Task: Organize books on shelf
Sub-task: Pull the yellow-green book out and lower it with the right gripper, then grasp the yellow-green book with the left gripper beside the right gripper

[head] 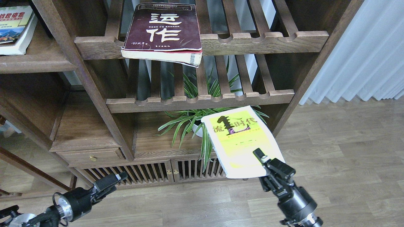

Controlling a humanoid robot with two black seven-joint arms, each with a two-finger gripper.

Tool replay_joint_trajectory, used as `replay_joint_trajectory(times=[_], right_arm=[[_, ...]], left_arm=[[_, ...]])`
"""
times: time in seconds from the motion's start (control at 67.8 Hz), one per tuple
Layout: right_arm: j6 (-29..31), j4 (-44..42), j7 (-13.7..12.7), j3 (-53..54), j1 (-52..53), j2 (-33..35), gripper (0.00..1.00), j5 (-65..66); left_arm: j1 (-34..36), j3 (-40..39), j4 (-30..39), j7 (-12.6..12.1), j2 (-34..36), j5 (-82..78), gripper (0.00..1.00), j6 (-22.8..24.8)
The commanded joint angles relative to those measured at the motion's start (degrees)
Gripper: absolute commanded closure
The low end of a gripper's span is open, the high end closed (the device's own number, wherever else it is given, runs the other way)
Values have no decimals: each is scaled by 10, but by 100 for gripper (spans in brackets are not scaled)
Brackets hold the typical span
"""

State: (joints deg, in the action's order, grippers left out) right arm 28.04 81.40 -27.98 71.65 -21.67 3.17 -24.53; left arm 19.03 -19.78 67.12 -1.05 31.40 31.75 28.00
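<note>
Your right end effector [263, 162] is clamped on the yellow-green book [241, 142] by its lower corner, at lower center. That thin hold could let it pivot or slip. Left end effector's [113, 181] state: empty; whether open or closed, cannot tell.

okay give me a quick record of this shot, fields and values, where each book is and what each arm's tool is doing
maroon book: flat on upper slatted rack, front corner overhanging
yellow-green book: held in the air before the plant
white book: on solid shelf, upper left
right tool: shut on yellow-green book's near edge
left tool: low, holding nothing, cannot tell whether fingers are open or closed
</note>
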Motion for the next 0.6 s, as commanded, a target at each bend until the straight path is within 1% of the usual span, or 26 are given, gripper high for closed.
replay_joint_trajectory(times=[0.0,0.162,0.251,0.265,0.442,0.59], right_arm=[[0,-27,0,-25,25,-32,100,9],[0,-61,0,-48,56,-32,100,11],[0,-75,0,-58,68,-32,100,11],[0,-82,0,-63,72,-32,100,12],[0,-92,0,-73,73,-32,100,19],[0,-92,0,-74,73,-32,100,19]], left_arm=[[-13,-4,35,17,0,1,0,0],[-43,-4,98,17,0,0,0,0],[-46,-4,122,18,0,0,0,0],[-48,-5,136,17,-1,0,0,0],[-48,-9,157,17,-11,0,0,0],[-47,-18,157,16,-42,0,0,0]])
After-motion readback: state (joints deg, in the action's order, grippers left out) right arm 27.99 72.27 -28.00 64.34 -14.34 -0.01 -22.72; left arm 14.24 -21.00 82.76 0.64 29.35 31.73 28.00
